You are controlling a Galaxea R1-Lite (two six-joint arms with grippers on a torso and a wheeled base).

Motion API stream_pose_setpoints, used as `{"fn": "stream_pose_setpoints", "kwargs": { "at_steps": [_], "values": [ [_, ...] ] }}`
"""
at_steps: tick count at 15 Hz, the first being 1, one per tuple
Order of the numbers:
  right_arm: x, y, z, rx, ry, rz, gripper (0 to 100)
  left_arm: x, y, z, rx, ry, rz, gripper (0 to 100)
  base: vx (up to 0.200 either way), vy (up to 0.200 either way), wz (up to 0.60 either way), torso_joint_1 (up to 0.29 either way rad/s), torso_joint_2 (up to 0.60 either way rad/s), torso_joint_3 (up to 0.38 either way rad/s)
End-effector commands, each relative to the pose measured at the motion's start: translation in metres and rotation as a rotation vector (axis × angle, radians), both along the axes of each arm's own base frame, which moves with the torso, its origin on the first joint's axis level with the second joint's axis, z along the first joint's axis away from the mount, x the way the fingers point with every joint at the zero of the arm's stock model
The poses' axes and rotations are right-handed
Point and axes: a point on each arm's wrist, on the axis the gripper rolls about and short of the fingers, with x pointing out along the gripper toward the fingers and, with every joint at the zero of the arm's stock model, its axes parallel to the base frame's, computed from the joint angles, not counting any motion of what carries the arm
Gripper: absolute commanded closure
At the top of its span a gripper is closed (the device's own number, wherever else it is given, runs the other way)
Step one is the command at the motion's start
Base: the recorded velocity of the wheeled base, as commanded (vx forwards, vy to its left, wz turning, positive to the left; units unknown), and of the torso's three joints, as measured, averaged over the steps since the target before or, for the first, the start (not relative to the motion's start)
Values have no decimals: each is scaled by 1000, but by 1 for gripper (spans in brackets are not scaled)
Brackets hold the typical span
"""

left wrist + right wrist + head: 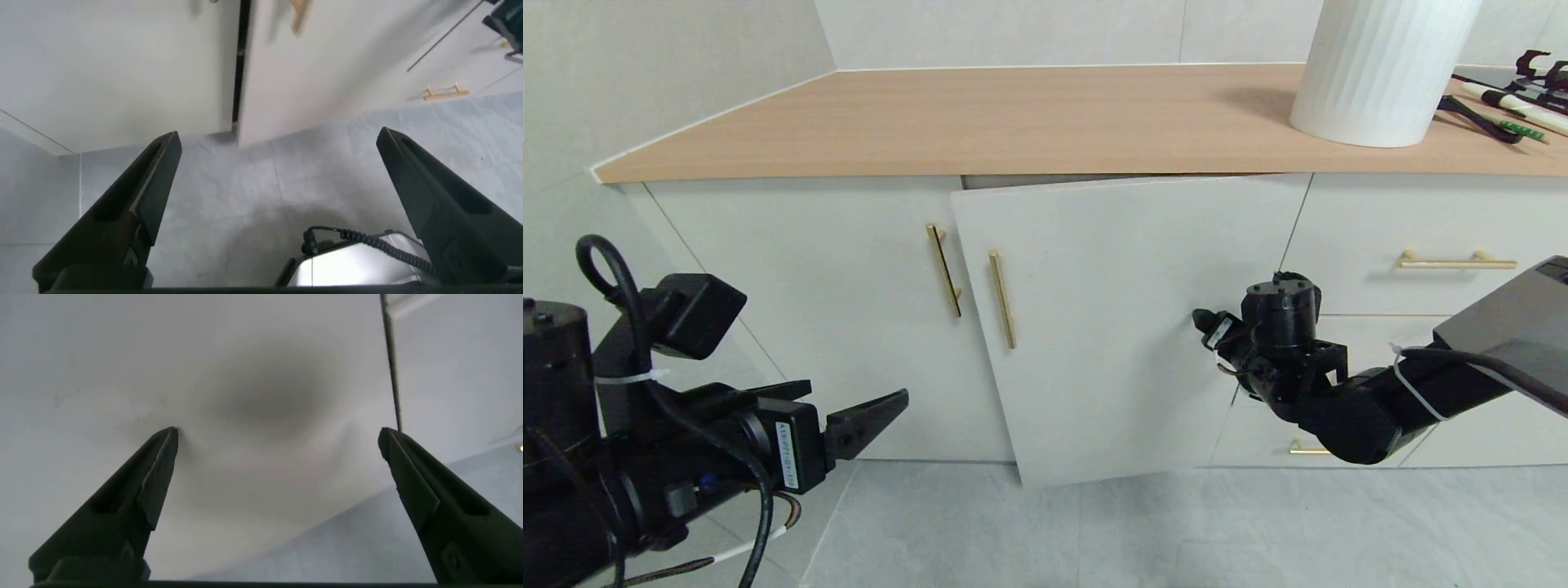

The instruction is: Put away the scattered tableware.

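- Pale tiled corner, and a wood-grain countertop (1013, 114) runs wall to wall over flat white cupboard fronts.
- There's no tableware left in view on the countertop: just a few tools and a pen, dark, white and green. They lie scattered at the countertop's far right end, just beside a tall white ribbed vessel (1380, 65).
- One cabinet door (1111, 327) stands ajar, its free edge swung out into the room with a thin dark gap along the top.
- Now the right gripper (276, 434): it sits close up to the door's face on the hinge side, fingers spread wide and holding nothing. I can't tell if it's touching the panel.
- Down low on the left, the left gripper (278, 137) hangs over the grey floor (1094, 531), also spread wide and empty.
- My read is that the stowing is done and shutting the door comes last.
- To do it well, work the free edge by the brass handle (1002, 298), where there's more leverage than near the hinge.
- That panel looks smooth and matte, with nothing to grip, but a push with the open gripper is enough to shut it. Then follow the door's arc, not a straight line.
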Motion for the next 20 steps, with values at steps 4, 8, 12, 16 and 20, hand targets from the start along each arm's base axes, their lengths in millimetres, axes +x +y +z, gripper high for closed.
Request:
{"fn": "stream_pose_setpoints", "kwargs": {
  "at_steps": [4,8,12,16,20],
  "values": [
    [9,-5,-4,-5,-4,-44,0,1,0,-1,2,2,0,0,0,0,0,0,0,0],
    [12,-10,-3,-7,-8,-67,0,1,-1,-3,5,11,-1,0,0,0,0,0,0,0],
    [14,-13,-6,-15,0,-86,0,1,-1,-3,5,11,-4,0,0,0,0,0,0,0],
    [15,-14,-3,-14,-5,-96,0,1,-1,-3,5,11,-4,0,0,0,0,0,0,0],
    [-2,-19,5,-20,7,-52,0,0,-1,-3,5,11,-4,0,0,0,0,0,0,0]
  ]
}}
